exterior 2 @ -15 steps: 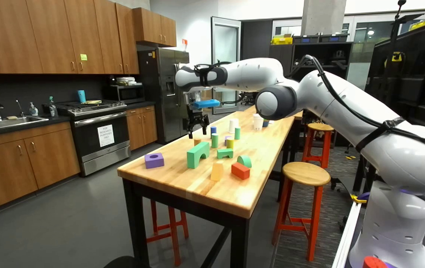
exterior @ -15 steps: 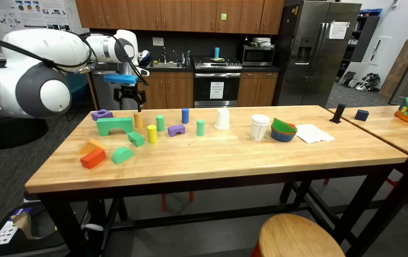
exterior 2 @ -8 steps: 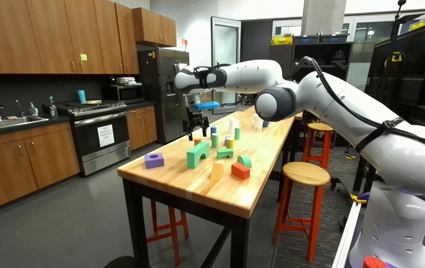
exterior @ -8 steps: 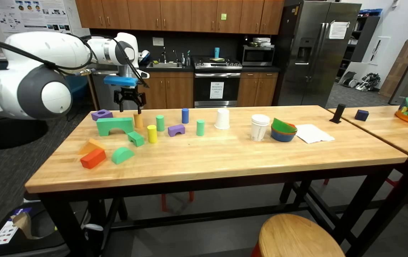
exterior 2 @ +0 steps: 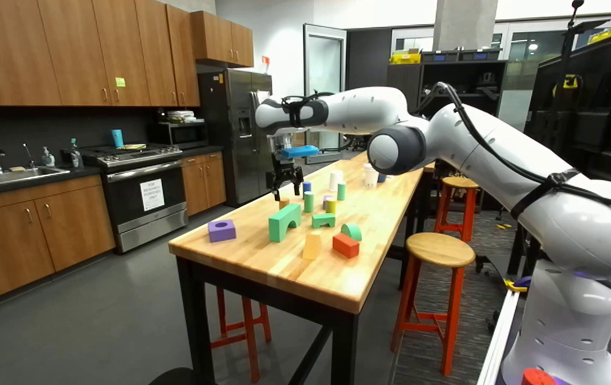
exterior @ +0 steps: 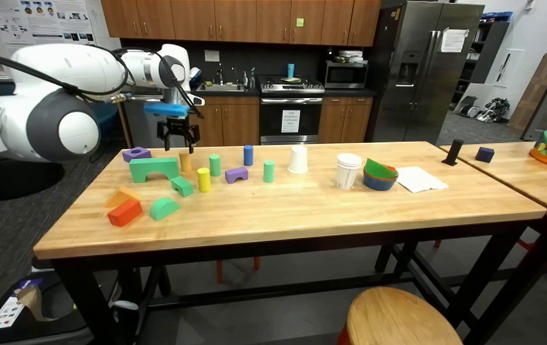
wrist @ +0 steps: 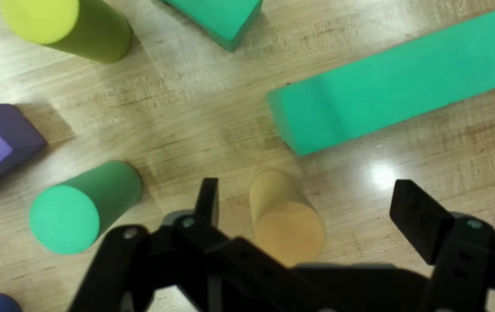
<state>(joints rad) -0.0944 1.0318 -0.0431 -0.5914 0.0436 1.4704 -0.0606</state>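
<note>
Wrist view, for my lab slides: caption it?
Black two-fingered hand, open, framing an upright orange cylinder on a wooden tabletop.

Green arch (wrist: 399,82) an obstacle near orange cylinder (wrist: 284,216), free gap toward green cylinder (wrist: 87,206).

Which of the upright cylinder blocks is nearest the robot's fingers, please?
The orange cylinder block: in the wrist view it appears between the open fingers; the yellow cylinder, blue cylinder and green cylinders stand farther off.
</note>
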